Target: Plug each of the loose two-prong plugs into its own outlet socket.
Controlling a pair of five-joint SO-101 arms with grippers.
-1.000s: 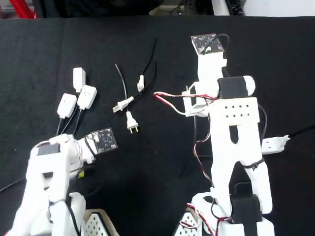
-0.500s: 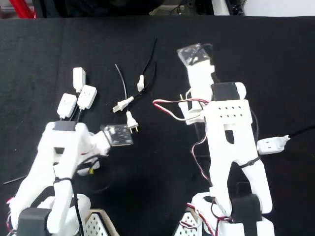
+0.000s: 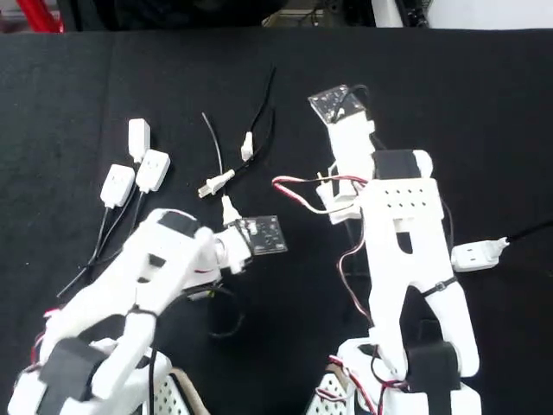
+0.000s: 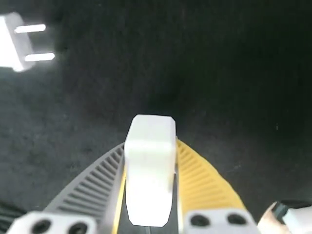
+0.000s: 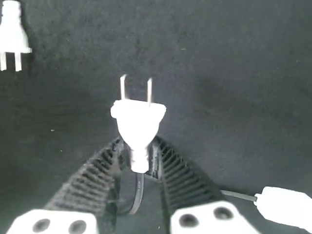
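My left gripper (image 4: 150, 146) is shut on a white outlet socket block (image 4: 149, 165), held just above the black cloth. A loose white plug (image 4: 14, 46) lies close beside it, prongs bare. In the high view my left arm (image 3: 173, 251) ends next to that plug (image 3: 228, 207). Two more loose plugs (image 3: 217, 183) (image 3: 247, 145) lie further back on black cords. My right gripper (image 5: 138, 146) is shut on a white two-prong plug (image 5: 138, 122), its prongs pointing away from the wrist. Another plug (image 5: 12, 34) lies beyond it.
Three white sockets (image 3: 138, 138) (image 3: 153, 170) (image 3: 117, 184) sit together at the left. One more socket (image 3: 478, 253) lies on its cord at the right, beside my right arm (image 3: 406, 233). Red and white wires loop off that arm. Black cloth (image 3: 484, 112) covers the table.
My left arm has swung right and forward, from in front of the three sockets to the plugs in the middle. The right arm's wrist has turned and dropped slightly.
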